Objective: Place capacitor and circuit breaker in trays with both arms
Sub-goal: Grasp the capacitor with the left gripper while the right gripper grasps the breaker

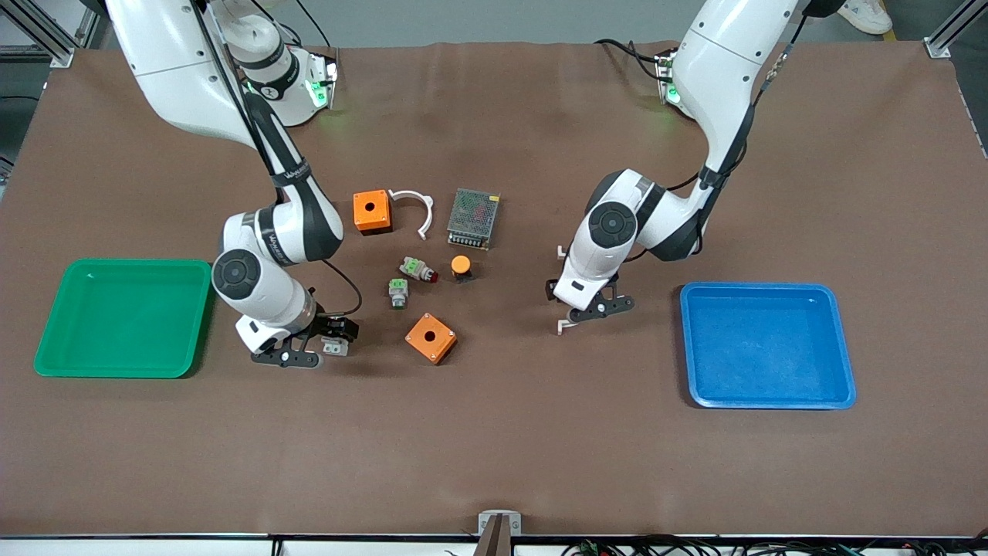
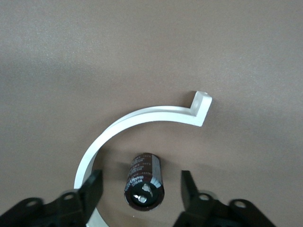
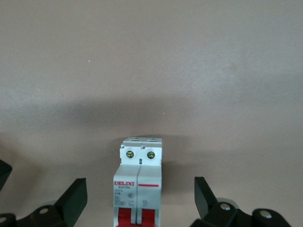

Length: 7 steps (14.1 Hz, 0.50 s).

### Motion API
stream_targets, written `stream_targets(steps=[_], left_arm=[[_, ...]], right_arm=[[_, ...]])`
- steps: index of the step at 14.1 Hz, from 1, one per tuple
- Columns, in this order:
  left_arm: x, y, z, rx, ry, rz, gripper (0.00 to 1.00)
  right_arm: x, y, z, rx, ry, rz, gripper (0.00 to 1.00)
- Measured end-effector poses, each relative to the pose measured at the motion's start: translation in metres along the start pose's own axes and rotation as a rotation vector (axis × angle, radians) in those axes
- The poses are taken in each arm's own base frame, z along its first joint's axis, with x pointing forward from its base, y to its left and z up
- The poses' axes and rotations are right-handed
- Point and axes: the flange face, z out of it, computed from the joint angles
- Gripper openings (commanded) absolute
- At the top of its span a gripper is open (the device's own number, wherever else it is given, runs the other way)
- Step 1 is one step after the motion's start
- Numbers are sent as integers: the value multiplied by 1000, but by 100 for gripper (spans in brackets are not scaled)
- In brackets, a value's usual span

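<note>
Nearest to the front camera, the right gripper is low over the table beside the green tray, toward the right arm's end; its fingers are spread wide with the circuit breaker lying between them, not touched on either side; the breaker lies flat on the cloth with its red levers toward the wrist, so the jaws seem lined up to close on its two long faces. Beside it lies an orange box.

A little farther, the left gripper is low over the table between the parts and the blue tray; its fingers are also released, and the capacitor stands upright between them, silvery end toward the camera, apart from both pads; a white curved clip arcs around it and passes close to one finger, which I judge could be caught in the closing.

Farther still lie two green-and-white push buttons, the orange-capped buzzer, a second orange box, another white clip and a meshed power supply.
</note>
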Motion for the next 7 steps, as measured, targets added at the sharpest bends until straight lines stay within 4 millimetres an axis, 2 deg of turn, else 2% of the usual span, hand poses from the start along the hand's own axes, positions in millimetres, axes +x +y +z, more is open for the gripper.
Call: stream_targets(steps=[2,3,5,7], left_arm=[[0,0,0,0,0,0,33],[0,0,0,0,0,0,28],[0,0,0,-1,1,0,22],[1,2,-3,-5,5,-2,21]], right_arm=[[-2,-2,10,-2,0,-3,91],[-2,-2,13,-4,-1,-4,82],[-3,-2,17,-6,-6,-4,55],[-3,-1,19,-8,-8,-3,15]])
